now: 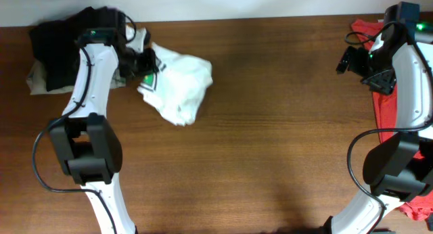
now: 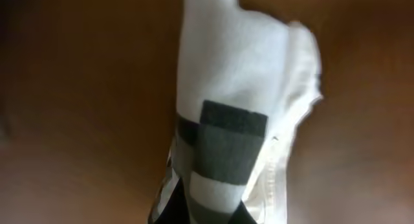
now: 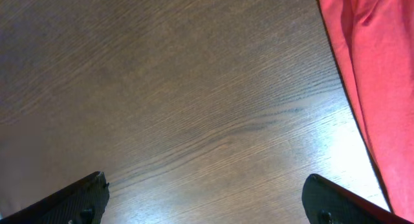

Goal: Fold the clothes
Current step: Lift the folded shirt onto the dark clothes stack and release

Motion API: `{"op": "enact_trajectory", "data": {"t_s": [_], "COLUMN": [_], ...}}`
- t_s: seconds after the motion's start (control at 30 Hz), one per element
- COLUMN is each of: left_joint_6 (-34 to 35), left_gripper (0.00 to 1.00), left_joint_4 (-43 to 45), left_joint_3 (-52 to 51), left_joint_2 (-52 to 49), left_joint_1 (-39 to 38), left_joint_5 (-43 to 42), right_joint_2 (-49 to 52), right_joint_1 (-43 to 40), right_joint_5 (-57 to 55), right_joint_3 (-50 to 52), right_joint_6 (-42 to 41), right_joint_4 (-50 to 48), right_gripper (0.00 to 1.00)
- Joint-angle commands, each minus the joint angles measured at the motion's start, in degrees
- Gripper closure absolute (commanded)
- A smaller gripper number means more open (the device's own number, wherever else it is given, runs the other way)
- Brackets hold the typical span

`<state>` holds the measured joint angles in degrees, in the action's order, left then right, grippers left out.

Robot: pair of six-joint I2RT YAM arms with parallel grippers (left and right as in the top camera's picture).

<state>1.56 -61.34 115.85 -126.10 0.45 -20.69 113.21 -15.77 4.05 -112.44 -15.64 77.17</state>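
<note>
The white T-shirt (image 1: 179,85) hangs crumpled over the brown table at the back left, with a bit of green graphic showing at its left edge. My left gripper (image 1: 144,62) is at that left edge, shut on the cloth. In the left wrist view the white T-shirt (image 2: 246,62) fills the middle, its grey graphic bunched between the dark fingers (image 2: 213,214), and it hangs toward the table. My right gripper (image 1: 348,58) is open and empty over bare wood at the far right; its fingers (image 3: 207,188) are spread wide.
Black folded garments (image 1: 57,41) on a beige one (image 1: 35,82) sit at the back left corner behind my left arm. A red shirt (image 1: 387,109) lies along the right edge under my right arm; it also shows in the right wrist view (image 3: 375,68).
</note>
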Motion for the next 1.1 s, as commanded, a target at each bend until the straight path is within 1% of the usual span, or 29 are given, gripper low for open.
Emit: {"op": "enact_trajectory", "data": {"t_s": [0.0,0.17,0.27,0.33,0.43,0.53,0.57,0.63,0.73,0.8,0.87,0.97,1.07], "left_joint_6": [0.17,0.42,0.79,3.63,7.56,13.51,16.63,19.52,21.59,21.81,23.54,23.47,22.58], "left_gripper": [0.99,0.99,1.00,0.99,1.00,0.99,1.00,1.00,1.00,0.99,0.99,0.99,1.00], "left_joint_4": [7.04,24.04,32.24,34.12,35.28,34.91,34.38,32.28,30.16,29.14,27.32,26.10,26.14], "left_joint_3": [3.41,3.41,3.43,3.48,3.48,3.45,3.45,3.45,3.45,3.45,3.45,3.26,3.23], "left_joint_2": [0.17,0.17,0.17,0.17,0.17,0.17,0.17,0.17,0.17,0.17,0.17,0.15,-2.40], "left_joint_1": [0.20,1.01,1.99,3.19,5.46,7.15,7.41,7.67,7.85,8.00,8.52,10.45,12.92], "left_joint_5": [4.02,13.66,17.38,18.03,19.56,22.88,26.12,30.23,34.25,34.80,38.95,40.24,40.22], "right_joint_2": [-0.33,-0.33,-0.33,-0.33,-0.33,-0.33,-0.33,-0.33,-0.33,-0.33,-0.33,-0.33,-0.33], "right_joint_1": [-0.02,0.00,-0.02,-0.02,-0.02,0.00,-0.02,-0.02,0.00,-0.02,-0.02,-0.02,-0.02], "right_joint_5": [-0.70,-0.70,-0.70,-0.72,-0.70,-0.70,-0.70,-0.70,-0.70,-0.70,-0.70,-0.70,-0.72], "right_joint_3": [-0.70,-0.70,-0.70,-0.70,-0.70,-0.70,-0.70,-0.70,-0.70,-0.70,-0.70,-0.70,-0.70], "right_joint_6": [0.20,0.20,0.20,0.20,0.20,0.20,0.20,0.20,0.20,0.20,0.20,0.20,0.20], "right_joint_4": [0.00,0.00,0.00,0.00,0.00,0.00,0.00,0.00,0.00,0.00,0.00,0.00,0.00], "right_gripper": [0.01,0.01,0.01,0.01,0.01,0.01,0.01,0.01,0.01,0.01,0.01,0.02,0.01]}}
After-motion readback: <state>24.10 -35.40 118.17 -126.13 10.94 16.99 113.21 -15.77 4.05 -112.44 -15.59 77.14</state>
